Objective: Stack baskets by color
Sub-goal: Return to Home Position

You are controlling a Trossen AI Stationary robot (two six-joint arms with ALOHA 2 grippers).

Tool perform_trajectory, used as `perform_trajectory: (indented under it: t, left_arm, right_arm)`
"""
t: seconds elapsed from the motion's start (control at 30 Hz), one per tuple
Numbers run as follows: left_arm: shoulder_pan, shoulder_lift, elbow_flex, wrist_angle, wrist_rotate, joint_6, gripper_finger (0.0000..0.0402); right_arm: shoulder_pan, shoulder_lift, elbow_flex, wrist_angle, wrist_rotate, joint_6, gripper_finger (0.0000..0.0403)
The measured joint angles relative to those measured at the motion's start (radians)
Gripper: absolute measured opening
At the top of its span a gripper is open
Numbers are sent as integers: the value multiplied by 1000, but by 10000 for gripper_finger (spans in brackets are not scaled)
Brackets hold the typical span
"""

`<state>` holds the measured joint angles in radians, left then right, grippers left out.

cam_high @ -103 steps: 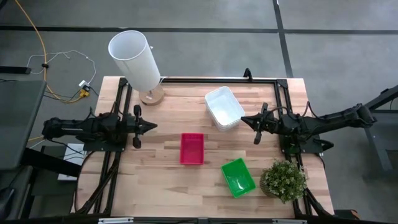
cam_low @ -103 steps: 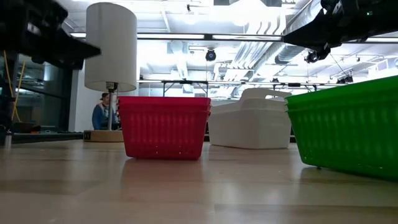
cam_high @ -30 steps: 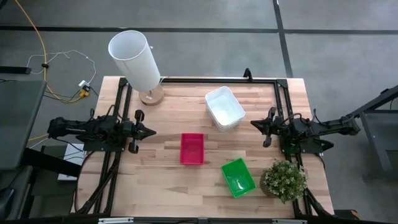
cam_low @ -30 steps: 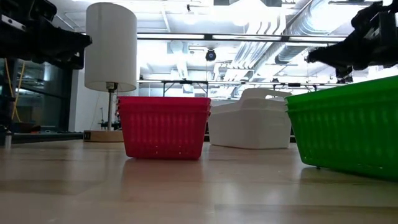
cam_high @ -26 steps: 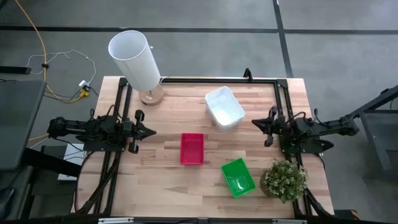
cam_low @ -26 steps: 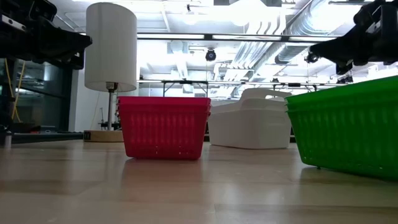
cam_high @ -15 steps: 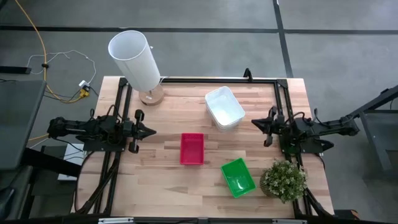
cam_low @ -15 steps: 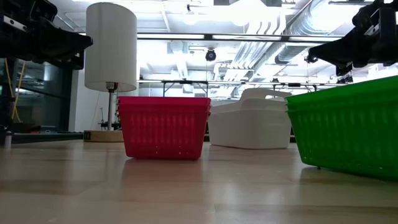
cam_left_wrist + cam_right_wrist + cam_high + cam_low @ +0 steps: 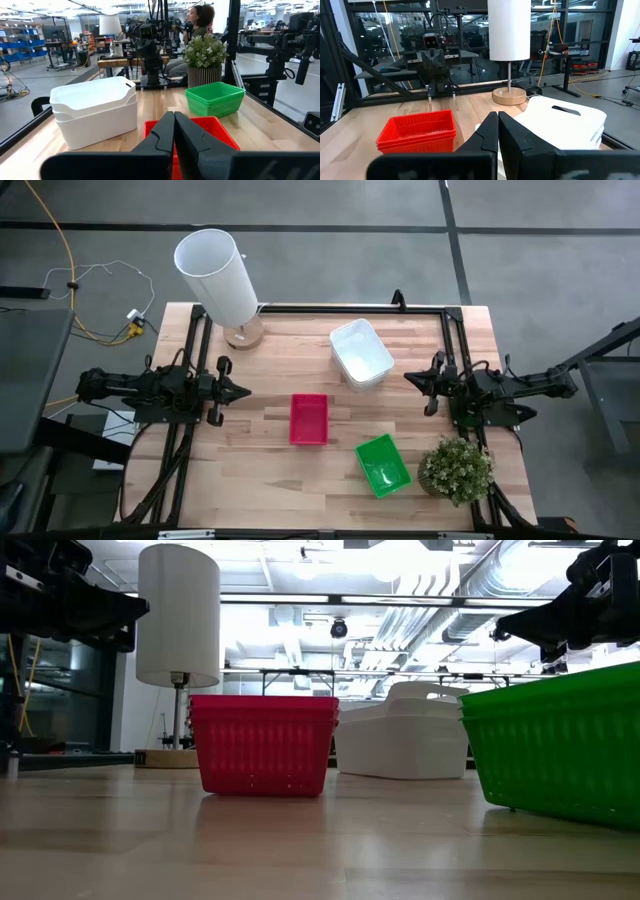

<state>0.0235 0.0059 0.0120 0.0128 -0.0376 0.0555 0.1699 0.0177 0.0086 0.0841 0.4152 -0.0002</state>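
Observation:
Three piles of baskets rest bottom-down on the wooden table. The white pile point(image 9: 361, 353) sits at the far middle, the red pile point(image 9: 309, 419) at the centre and the green basket point(image 9: 383, 464) near the front right. Layered rims show on the red pile point(image 9: 417, 131) and the white pile point(image 9: 95, 112). My left gripper point(image 9: 245, 390) hovers shut at the table's left side, pointing level toward the red pile. At the right side my right gripper point(image 9: 408, 379) hovers shut beside the white pile. Neither touches anything.
A tall white lamp point(image 9: 215, 275) stands on a round wooden base at the far left corner. A small potted plant point(image 9: 456, 469) stands at the front right corner, next to the green basket. Black frame rails run along the table's left, right and far edges.

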Motion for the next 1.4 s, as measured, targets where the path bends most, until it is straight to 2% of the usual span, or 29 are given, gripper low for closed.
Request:
perform_trajectory:
  t: [1.4]
  left_arm:
    - [0, 27, 0, -1, 0, 0, 1]
  right_arm:
    - [0, 1, 0, -1, 1, 0, 0]
